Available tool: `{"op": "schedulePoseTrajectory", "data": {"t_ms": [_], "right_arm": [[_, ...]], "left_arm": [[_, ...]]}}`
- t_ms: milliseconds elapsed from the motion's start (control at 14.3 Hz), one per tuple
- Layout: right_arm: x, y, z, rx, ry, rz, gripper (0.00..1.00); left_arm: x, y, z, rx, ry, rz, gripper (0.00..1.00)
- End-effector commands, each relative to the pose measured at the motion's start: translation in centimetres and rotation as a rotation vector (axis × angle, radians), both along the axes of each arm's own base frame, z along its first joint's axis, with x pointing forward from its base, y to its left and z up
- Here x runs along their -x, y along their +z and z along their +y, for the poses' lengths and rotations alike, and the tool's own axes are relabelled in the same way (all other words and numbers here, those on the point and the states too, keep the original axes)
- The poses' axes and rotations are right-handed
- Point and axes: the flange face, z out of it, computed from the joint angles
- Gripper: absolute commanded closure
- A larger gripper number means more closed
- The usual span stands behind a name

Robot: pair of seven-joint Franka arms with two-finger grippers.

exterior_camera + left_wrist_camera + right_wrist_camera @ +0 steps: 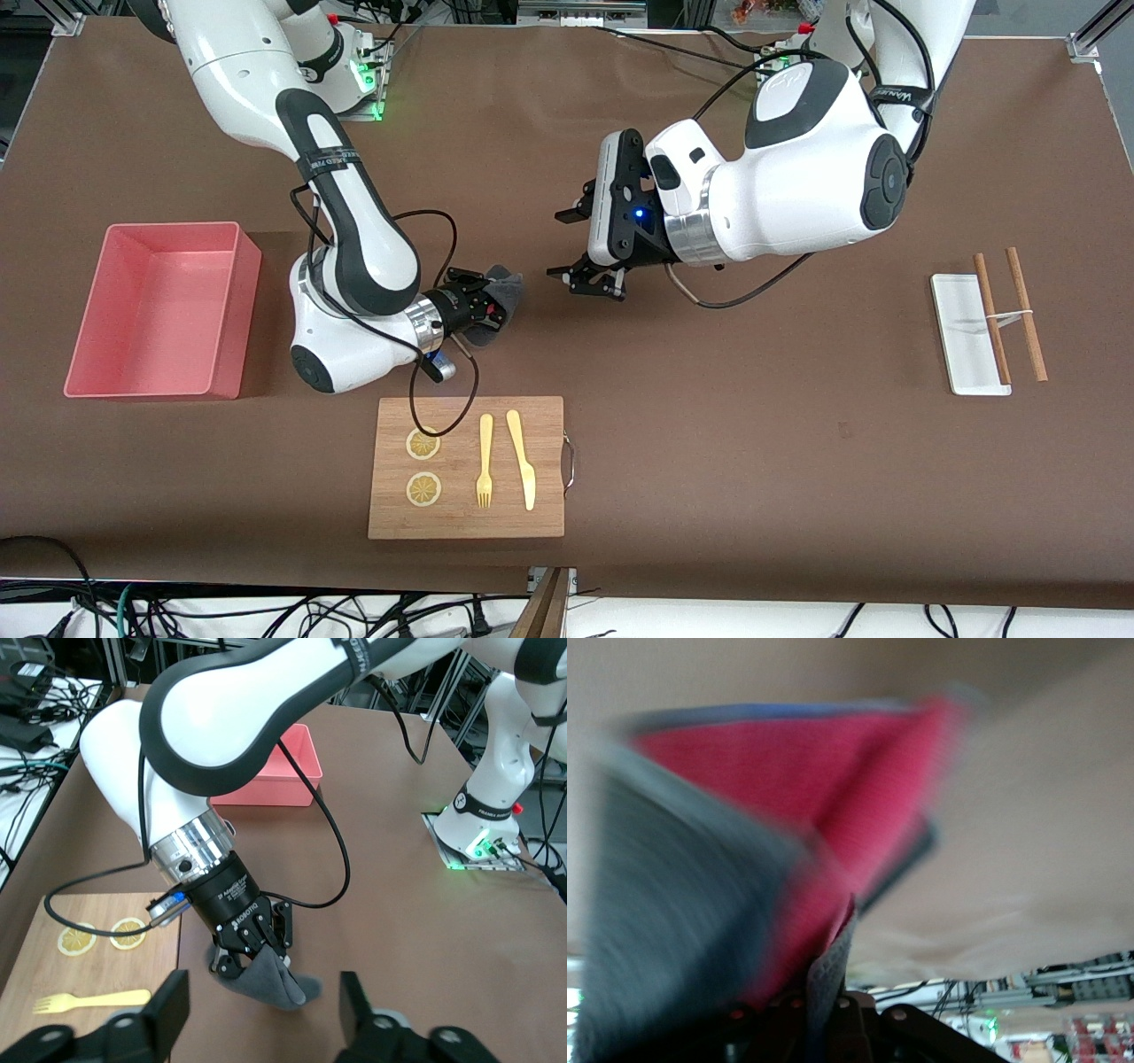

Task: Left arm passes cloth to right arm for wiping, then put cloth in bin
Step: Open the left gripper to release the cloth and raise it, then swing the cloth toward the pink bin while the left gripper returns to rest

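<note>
While my right gripper (pixel 493 304) clamps the cloth (pixel 505 288), the handover looks done; my left gripper (pixel 576 244) hangs spread and empty just beside it. Wiping and the pink bin (pixel 226 235) remain.

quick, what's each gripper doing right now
Left gripper: open, empty, over the table.
Right gripper: shut on the cloth, over the table.
</note>
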Motion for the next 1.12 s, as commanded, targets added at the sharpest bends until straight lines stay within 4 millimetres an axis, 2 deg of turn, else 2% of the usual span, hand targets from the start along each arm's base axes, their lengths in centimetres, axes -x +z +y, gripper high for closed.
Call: {"op": "schedulePoseTrajectory", "data": {"t_ms": [0, 140, 280, 420, 490, 700, 910, 1050], "right_arm": [[0.0, 0.7, -0.9, 0.045, 0.084, -0.055, 1.0], [1.0, -1.0, -1.8, 0.107, 0.202, -0.062, 1.0], [2.4, -3.2, -2.6, 0.177, 0.272, -0.041, 1.0], [3.9, -5.2, -2.9, 0.234, 0.327, -0.017, 1.0], [4.8, -5.7, -2.5, 0.266, 0.373, -0.022, 1.0], [6.5, -8.2, -4.9, 0.367, 0.447, -0.031, 1.0], [4.8, -8.1, -9.4, 0.395, 0.528, -0.079, 1.0], [3.1, -6.3, -12.7, 0.429, 0.579, -0.129, 1.0]], "left_arm": [[1.0, 2.5, 1.5, -0.034, 0.059, 0.108, 0.0], [1.6, 4.2, 3.5, -0.074, 0.084, 0.17, 0.0], [1.5, 4.9, 7.0, -0.137, 0.113, 0.242, 0.0], [1.1, 5.8, 11.3, -0.232, 0.159, 0.253, 0.0], [1.0, 5.9, 13.3, -0.276, 0.178, 0.273, 0.0], [1.0, 5.6, 17.7, -0.461, 0.272, 0.306, 0.0], [0.8, 6.3, 23.2, -0.623, 0.37, 0.283, 0.0], [0.2, 6.6, 26.7, -0.682, 0.44, 0.262, 0.0]]}}
